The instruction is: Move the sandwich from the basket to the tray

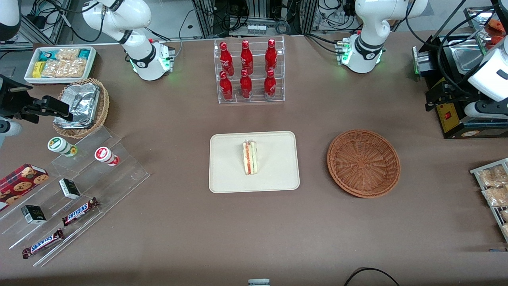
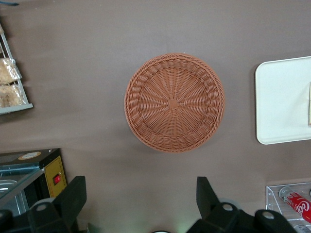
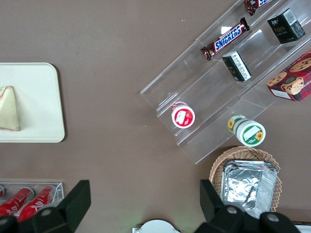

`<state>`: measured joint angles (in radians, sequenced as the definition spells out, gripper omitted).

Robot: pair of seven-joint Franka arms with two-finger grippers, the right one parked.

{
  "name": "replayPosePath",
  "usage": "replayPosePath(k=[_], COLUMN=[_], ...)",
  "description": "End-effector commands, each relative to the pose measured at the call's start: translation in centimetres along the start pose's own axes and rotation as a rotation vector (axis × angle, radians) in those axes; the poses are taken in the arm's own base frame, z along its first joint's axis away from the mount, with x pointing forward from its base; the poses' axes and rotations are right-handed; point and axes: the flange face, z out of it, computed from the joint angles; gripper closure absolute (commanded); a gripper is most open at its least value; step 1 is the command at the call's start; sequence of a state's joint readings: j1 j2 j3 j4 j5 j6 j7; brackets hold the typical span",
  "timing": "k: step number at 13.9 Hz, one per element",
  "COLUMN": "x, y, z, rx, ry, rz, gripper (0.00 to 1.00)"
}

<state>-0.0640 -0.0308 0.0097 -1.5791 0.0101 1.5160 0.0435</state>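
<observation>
The claw (image 2: 138, 204) hangs high above the table with its two dark fingers (image 2: 73, 196) spread wide and nothing between them — it looks straight down on the basket (image 2: 174, 103), and bare brown tabletop shows in the gap. In the front view the working arm is drawn up at its own end of the table, near the black machine (image 1: 452, 99), well clear of everything in the middle. The basket sits just beneath that lookout, round and reddish-brown, and its woven bowl holds nothing at all. Beside it, toward the other arm's end, lies the tray (image 1: 230, 174), and the sandwich (image 1: 250, 157) rests on it near the middle, standing on one bread edge with its red and green filling stripe facing up. Nearer the arm bases than the tray stands a clear rack of red bottles (image 1: 248, 71). Judged from this layout, the carrying part of the job looks done: the sandwich is out of the basket, on the tray, and free of the claw. What remains, if anything, is for the arm to settle in its raised rest — no fresh grasp seems called for, and the sandwich appears steady enough to be left alone.
</observation>
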Motion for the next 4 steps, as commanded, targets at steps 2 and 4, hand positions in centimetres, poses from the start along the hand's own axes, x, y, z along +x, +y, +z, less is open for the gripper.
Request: replayPosePath(k=[2, 4], x=[1.58, 1.53], y=[-0.37, -1.14], z=[-0.68, -0.68], rx=[0.003, 0.003], ry=[0.014, 0.014], rz=[0.015, 0.0], gripper=[0.0, 0.0])
